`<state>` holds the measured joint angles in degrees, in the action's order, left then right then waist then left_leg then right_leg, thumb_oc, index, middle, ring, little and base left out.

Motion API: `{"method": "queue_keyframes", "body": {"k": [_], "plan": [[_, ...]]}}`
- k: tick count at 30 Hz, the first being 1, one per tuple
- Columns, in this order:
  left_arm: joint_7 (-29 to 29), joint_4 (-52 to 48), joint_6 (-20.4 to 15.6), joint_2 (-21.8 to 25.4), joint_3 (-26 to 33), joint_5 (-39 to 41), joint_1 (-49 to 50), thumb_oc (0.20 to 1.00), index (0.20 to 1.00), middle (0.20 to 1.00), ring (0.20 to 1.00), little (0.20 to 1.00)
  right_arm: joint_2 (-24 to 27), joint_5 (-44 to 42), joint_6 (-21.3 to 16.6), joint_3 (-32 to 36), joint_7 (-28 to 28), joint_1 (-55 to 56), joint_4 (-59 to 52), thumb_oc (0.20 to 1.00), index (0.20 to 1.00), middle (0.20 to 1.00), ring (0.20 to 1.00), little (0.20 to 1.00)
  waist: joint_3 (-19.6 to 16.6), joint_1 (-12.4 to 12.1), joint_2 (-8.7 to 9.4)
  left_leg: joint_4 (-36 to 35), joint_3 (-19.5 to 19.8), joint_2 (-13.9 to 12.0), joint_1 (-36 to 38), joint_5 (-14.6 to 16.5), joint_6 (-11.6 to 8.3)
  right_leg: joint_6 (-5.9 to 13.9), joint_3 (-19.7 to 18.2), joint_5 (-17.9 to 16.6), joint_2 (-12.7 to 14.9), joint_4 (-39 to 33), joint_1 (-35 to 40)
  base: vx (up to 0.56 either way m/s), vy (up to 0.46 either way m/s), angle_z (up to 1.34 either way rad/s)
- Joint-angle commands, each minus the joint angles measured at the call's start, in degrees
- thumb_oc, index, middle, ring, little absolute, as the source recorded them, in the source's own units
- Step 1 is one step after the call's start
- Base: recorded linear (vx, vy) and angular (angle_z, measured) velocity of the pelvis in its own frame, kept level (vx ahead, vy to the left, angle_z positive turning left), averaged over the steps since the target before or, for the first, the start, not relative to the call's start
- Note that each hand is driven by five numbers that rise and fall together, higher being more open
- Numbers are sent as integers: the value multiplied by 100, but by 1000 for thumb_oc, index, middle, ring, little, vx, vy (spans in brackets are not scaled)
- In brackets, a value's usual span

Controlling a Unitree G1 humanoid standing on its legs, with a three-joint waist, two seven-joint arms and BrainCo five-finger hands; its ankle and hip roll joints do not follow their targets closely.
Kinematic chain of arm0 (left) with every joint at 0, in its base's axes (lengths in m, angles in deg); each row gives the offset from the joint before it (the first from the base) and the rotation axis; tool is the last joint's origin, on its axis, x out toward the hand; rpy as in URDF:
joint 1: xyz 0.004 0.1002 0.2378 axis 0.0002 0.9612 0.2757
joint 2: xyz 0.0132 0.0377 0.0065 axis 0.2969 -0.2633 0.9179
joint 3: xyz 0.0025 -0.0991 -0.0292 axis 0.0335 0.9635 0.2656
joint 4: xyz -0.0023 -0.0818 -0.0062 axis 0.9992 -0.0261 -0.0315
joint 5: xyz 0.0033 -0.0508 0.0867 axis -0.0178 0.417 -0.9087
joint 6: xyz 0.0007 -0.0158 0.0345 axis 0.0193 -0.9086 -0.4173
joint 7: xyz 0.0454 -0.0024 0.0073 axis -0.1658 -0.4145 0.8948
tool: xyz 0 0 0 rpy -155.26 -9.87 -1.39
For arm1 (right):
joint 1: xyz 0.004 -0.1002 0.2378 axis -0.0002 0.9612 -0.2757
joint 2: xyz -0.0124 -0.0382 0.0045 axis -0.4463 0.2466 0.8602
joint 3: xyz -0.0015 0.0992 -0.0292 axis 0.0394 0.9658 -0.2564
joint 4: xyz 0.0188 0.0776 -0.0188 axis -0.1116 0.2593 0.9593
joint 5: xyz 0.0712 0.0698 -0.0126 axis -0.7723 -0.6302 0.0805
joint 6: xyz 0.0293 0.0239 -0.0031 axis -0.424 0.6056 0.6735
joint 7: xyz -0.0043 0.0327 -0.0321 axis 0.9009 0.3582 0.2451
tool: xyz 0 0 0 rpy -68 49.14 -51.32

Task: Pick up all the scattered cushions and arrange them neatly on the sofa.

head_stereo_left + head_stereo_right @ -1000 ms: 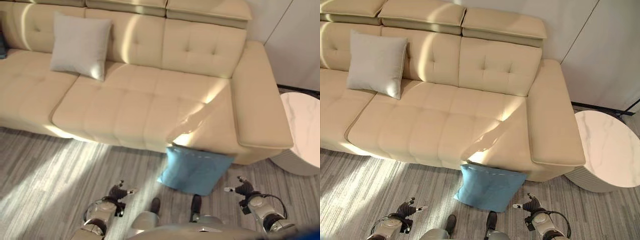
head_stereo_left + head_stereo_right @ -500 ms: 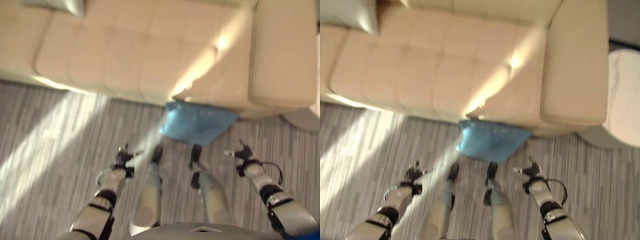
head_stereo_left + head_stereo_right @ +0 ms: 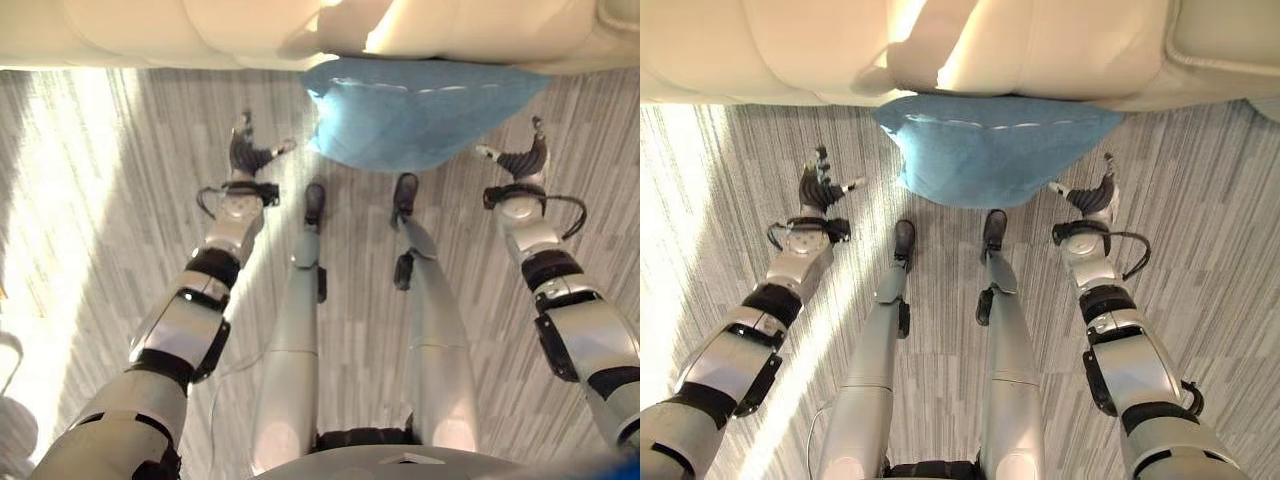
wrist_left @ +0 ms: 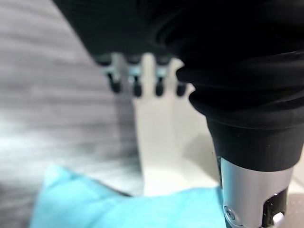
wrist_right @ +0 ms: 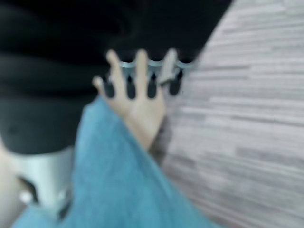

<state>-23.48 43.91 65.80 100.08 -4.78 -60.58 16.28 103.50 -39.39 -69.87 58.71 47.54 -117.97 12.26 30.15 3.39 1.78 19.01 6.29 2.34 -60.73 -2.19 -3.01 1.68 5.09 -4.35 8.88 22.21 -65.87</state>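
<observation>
Blue cushion point(image 3: 992, 148) on floor against sofa point(image 3: 1040, 50) base. Left hand point(image 3: 248, 155) and right hand point(image 3: 520, 158) flank it, fingers spread, empty. Pickup stage; next likely closing inward.

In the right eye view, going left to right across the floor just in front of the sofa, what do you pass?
Left hand → blue cushion, lying on the floor against the sofa front → right hand.
</observation>
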Motion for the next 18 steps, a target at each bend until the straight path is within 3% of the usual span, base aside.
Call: {"method": "queue_keyframes", "body": {"k": [1,7,18], "plan": [[-257,-157,-191,7,262,-12,890,1000,1000,1000,1000,1000,110,-71,-148,-137,-332,824,-190,1000,1000,1000,1000,1000,-814,90,-134,36,264,-207,92,456,-180,754,-334,597,279,359,234,15,-22,-13],[-352,-46,-174,125,62,23,310,1000,1000,1000,1000,1000,209,-120,-248,-144,-435,567,-209,1000,1000,1000,1000,1000,-961,210,-143,83,259,-246,-446,452,-145,809,-426,578,247,497,-409,20,-9,-5],[-335,-57,-228,320,-511,66,-902,1000,1000,1000,1000,1000,279,-596,-575,-485,-102,31,-64,1000,1000,1000,1000,1000,-1178,286,-150,134,269,-292,-1149,393,-123,862,-511,539,186,650,-1208,23,8,-2]]}}
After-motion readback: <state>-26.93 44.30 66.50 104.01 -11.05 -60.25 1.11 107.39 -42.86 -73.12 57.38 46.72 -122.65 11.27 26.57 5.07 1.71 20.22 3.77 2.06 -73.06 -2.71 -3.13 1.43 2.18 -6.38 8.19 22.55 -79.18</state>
